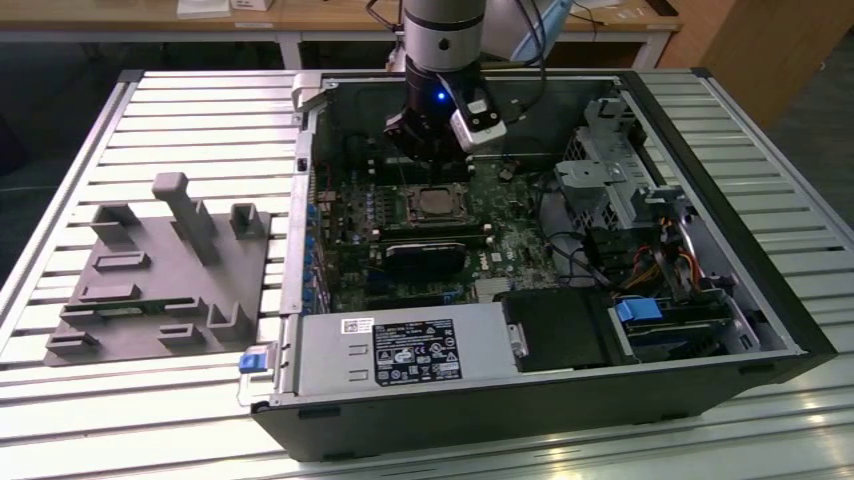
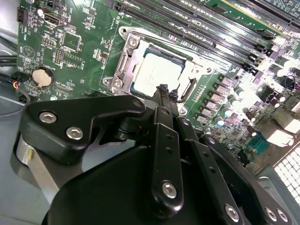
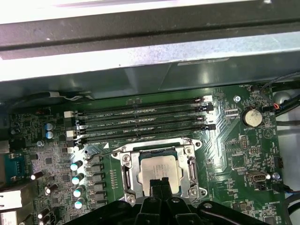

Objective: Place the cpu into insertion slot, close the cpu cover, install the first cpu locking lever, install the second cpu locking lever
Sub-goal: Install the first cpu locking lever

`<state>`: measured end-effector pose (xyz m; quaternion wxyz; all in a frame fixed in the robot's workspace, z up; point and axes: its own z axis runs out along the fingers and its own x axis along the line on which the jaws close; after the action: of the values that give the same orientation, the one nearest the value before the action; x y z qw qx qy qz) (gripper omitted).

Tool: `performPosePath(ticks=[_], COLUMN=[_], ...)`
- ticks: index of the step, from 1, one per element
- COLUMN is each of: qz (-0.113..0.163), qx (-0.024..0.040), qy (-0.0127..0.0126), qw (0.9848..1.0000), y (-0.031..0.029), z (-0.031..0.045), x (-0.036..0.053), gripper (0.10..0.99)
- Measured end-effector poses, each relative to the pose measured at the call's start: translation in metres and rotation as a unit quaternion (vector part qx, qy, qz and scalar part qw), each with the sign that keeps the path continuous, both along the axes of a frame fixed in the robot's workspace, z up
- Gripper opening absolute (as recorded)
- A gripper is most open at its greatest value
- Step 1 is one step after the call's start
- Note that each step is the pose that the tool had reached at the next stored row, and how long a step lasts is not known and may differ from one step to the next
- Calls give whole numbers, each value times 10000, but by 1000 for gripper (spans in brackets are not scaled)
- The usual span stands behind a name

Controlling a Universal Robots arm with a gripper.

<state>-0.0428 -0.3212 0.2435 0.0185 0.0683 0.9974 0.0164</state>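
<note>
The cpu (image 1: 430,203), a silver-grey square, lies flat in the insertion slot (image 3: 158,144) on the green motherboard. The silvery cpu cover (image 3: 126,169) lies down around it, its window framing the chip. In both wrist views my gripper (image 2: 164,89) hovers just above the edge of the cpu (image 2: 154,75), black fingers pressed together with nothing between them. In the first wrist view the gripper (image 3: 160,181) sits over the cpu (image 3: 159,166) edge farthest from the memory slots. A thin wire lever (image 3: 101,152) runs by one corner of the cover. In the exterior view the gripper (image 1: 429,178) hangs inside the open case.
Long black memory slots (image 3: 140,119) lie beside the socket. A black heatsink block (image 1: 424,258) sits close to the socket. A drive cage (image 1: 614,170) and cables (image 1: 667,262) fill the exterior view's right. A grey fixture (image 1: 160,270) stands outside the case.
</note>
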Motion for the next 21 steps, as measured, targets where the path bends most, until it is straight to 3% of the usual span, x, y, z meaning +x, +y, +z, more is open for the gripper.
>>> performPosePath(ticks=[8, 21], qz=[0, 0], qx=[0, 0], qy=[0, 0], qw=[10000, 10000], y=[0, 0], z=[1, 1], x=[-34, -203], gripper=[102, 102])
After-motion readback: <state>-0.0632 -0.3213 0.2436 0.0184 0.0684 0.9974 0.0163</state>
